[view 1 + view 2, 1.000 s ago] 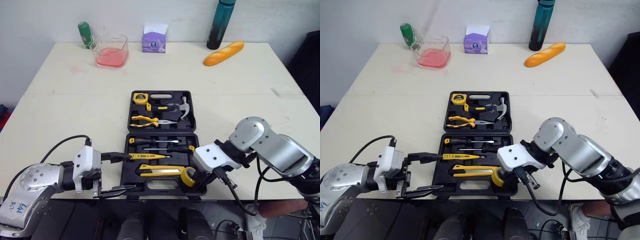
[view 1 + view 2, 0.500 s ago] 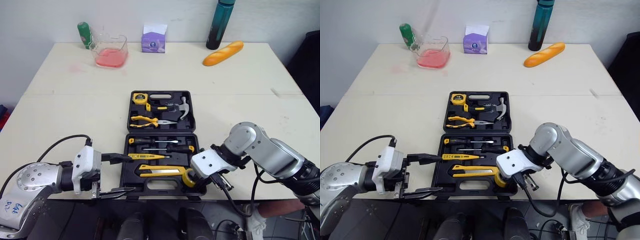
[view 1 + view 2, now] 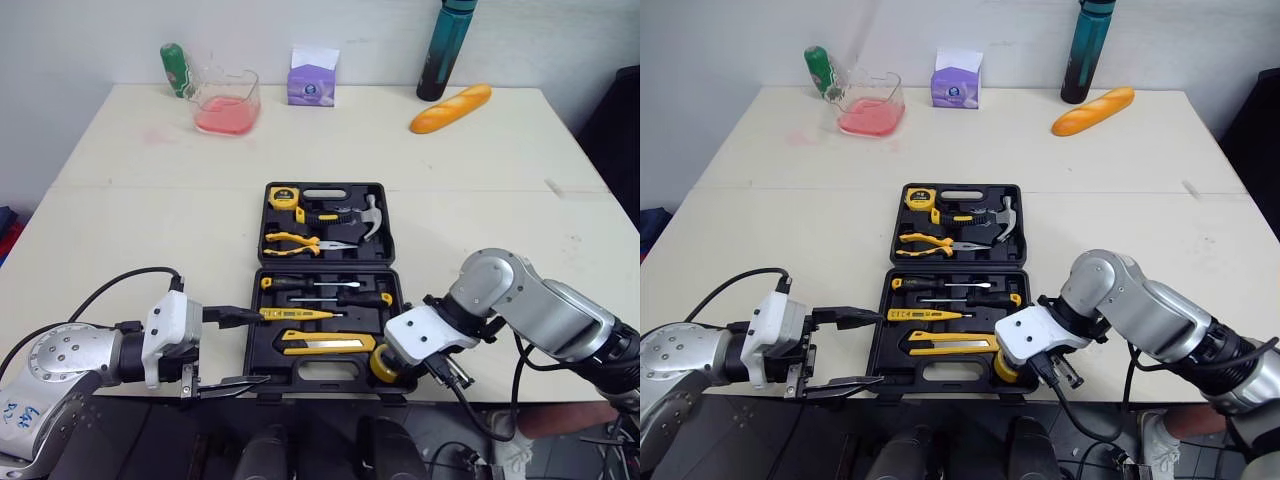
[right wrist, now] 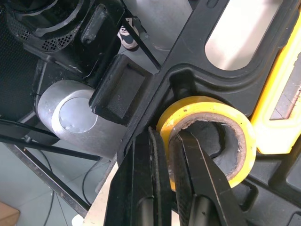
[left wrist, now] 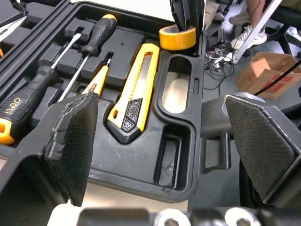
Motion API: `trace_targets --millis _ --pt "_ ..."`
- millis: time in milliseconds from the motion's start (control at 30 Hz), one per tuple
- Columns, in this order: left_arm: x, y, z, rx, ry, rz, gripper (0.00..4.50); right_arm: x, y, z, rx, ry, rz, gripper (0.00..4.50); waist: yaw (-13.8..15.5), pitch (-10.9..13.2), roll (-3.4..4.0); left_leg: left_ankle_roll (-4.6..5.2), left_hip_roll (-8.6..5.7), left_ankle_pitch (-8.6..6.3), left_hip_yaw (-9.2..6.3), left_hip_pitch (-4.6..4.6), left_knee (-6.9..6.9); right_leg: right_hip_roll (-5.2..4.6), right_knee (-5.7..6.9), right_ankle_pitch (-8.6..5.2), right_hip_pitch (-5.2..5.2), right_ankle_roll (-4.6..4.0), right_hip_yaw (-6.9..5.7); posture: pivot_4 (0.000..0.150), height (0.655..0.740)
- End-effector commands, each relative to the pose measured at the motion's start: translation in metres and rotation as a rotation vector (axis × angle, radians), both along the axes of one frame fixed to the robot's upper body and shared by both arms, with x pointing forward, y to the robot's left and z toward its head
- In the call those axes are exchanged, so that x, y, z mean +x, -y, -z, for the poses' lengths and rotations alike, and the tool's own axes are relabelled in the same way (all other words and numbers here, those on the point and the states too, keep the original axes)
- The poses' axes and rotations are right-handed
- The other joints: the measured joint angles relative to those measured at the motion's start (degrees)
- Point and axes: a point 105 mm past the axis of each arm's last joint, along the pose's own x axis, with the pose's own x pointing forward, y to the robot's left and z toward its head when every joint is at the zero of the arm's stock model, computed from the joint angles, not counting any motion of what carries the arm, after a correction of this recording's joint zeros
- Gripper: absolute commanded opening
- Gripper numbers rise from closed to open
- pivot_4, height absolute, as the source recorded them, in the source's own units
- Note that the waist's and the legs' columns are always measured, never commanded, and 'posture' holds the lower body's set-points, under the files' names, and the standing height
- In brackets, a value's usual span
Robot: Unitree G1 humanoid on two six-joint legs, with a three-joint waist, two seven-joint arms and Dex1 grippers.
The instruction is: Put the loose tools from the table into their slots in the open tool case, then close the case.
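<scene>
Your right end effector (image 4: 164, 141) is clenched on the tape roll (image 4: 211, 104): one finger goes through its hole, the other presses outside the wall. The roll is in the corner pocket of the tool case (image 3: 326, 266), its wall between these fingertips. I judge it light and stiff, but its smooth side may slip, so grip the wall. It is a yellow ring with a brownish core. Your left end effector (image 3: 232, 348) is released.

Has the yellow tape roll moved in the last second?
Yes. The yellow tape roll, held by the right gripper, has shifted toward the near edge of the black plastic tool case, away from the yellow utility knife.
</scene>
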Motion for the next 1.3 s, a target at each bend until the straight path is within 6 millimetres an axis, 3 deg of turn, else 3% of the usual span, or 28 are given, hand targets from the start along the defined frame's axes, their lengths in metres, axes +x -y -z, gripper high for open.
trace_targets --millis 33,67,300,500,900,1133,1300 --pt "-0.002 0.003 -0.008 -0.011 0.04 0.011 4.5 -0.007 0.003 0.01 -0.033 -0.061 -0.016 0.07 -0.1 0.0 -0.06 -0.01 0.02 0.01 0.0 0.02 0.0 0.01 0.01 -0.01 0.0 -0.01 -0.02 0.15 0.74" --pt "-0.002 0.004 -0.008 -0.011 0.04 0.011 4.5 -0.007 0.002 0.007 -0.022 -0.07 -0.011 0.07 -0.1 0.0 -0.06 -0.02 0.02 0.01 0.0 0.04 0.0 0.01 0.01 -0.01 0.0 -0.02 -0.05 0.15 0.74" --pt "-0.004 0.006 -0.007 -0.024 0.032 0.014 4.5 -0.009 0.0 0.0 0.025 -0.068 -0.033 3.08 0.0 0.0 -0.08 -0.03 0.02 0.0 -0.08 -0.02 -0.04 0.03 0.09 -0.03 0.02 -0.04 -0.1 0.15 0.74" --pt "-0.003 0.001 -0.006 -0.018 0.011 0.022 4.5 -0.016 0.014 -0.013 0.006 -0.113 -0.045 3.08 -0.1 0.0 -0.06 0.02 -0.05 -0.02 -0.07 -0.08 -0.04 0.0 0.02 -0.02 0.0 -0.03 -0.2 0.15 0.74" --pt "-0.002 0.003 -0.004 -0.021 0.012 0.018 4.5 -0.019 0.014 -0.032 0.106 -0.166 -0.021 3.08 -0.1 0.0 -0.05 -0.05 0.03 0.01 -0.05 -0.02 -0.03 0.0 -0.02 -0.05 -0.03 -0.09 -0.18 0.15 0.74" --pt "-0.001 0.0 -0.005 -0.014 0.031 0.009 4.5 -0.022 0.019 -0.057 0.438 -0.267 -0.003 3.08 0.2 0.0 -0.06 -0.05 0.04 0.01 -0.08 -0.02 -0.03 0.0 -0.03 -0.05 0.0 -0.09 -0.16 0.15 0.74" --pt "0.003 -0.003 -0.009 -0.031 0.041 -0.01 4.5 -0.004 0.026 -0.045 0.594 -0.126 0.106 3.08 0.2 0.0 -0.16 -0.04 0.06 0.01 -0.1 0.02 -0.03 0.02 -0.06 -0.04 0.07 -0.08 -0.16 0.15 0.74"
